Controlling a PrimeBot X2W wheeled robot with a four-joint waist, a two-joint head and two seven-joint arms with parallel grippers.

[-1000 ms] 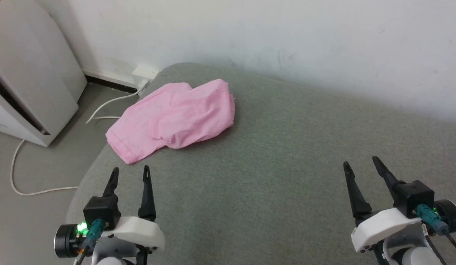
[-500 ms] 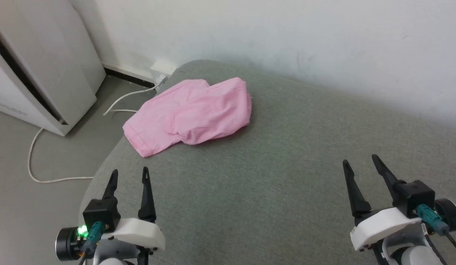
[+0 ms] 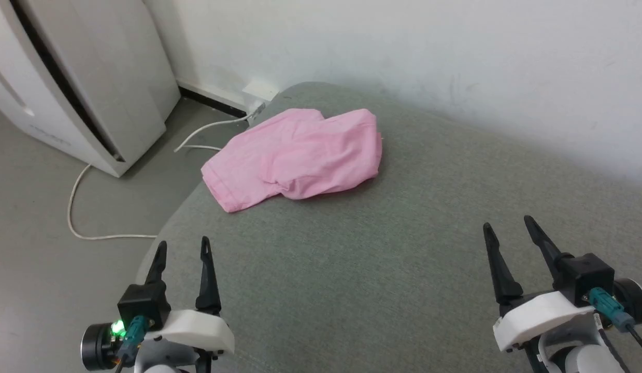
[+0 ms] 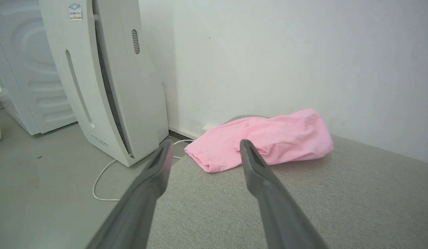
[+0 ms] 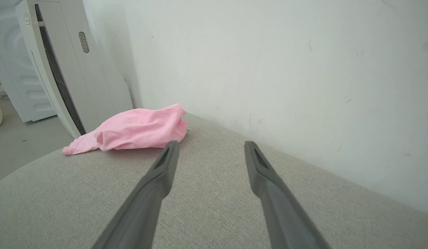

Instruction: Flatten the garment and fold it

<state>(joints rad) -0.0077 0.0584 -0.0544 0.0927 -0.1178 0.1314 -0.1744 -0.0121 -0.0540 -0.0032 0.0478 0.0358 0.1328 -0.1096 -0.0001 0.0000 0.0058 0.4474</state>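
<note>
Lying crumpled at the far left corner of the grey cushion (image 3: 377, 269), the garment (image 3: 295, 153) is stretched lengthwise from the left edge toward the far edge. The left gripper (image 3: 182, 242) and the right gripper (image 3: 507, 223) are held parted and empty.

I see light pink thin cotton shorts (image 3: 300, 155): crumpled, one half flopped over other in soft folds, hemmed edge nearest me. Lies at far left corner of grey padded fabric surface (image 3: 377, 269), close to wall, well ahead of my left hand (image 3: 183, 242).
</note>
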